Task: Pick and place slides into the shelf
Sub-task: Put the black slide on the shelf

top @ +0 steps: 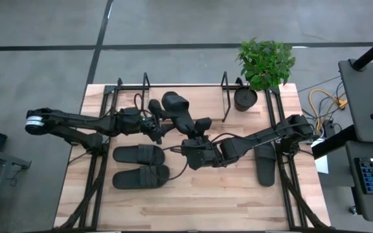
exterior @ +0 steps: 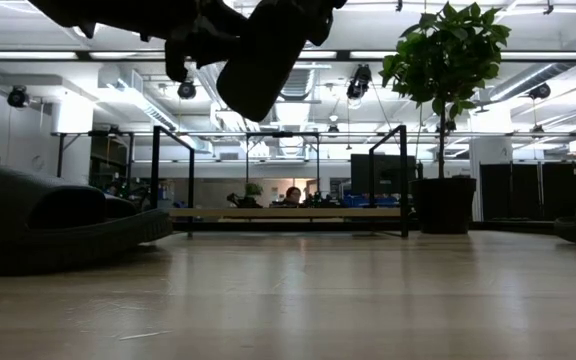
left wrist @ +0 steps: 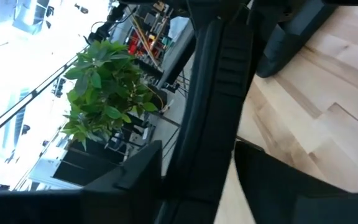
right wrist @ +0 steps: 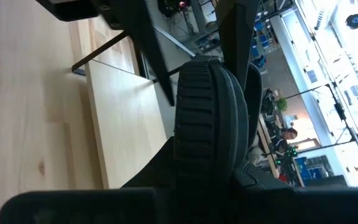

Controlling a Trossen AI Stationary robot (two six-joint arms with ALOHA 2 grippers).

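My right end effector (top: 199, 133) is clenched on a black ribbed-strap slide sandal (top: 179, 111), which extends toward eleven o'clock above the light wooden worktop (top: 193, 194).

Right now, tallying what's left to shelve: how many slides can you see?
4. One held aloft slide between both grippers near the shelf; two side by side front left; one by the right arm.

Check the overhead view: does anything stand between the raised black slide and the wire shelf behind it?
Nothing visible does. The raised black ribbed-strap slide hangs at the front of the thin black wire shelf, between its uprights; the potted plant stands off to the right side.
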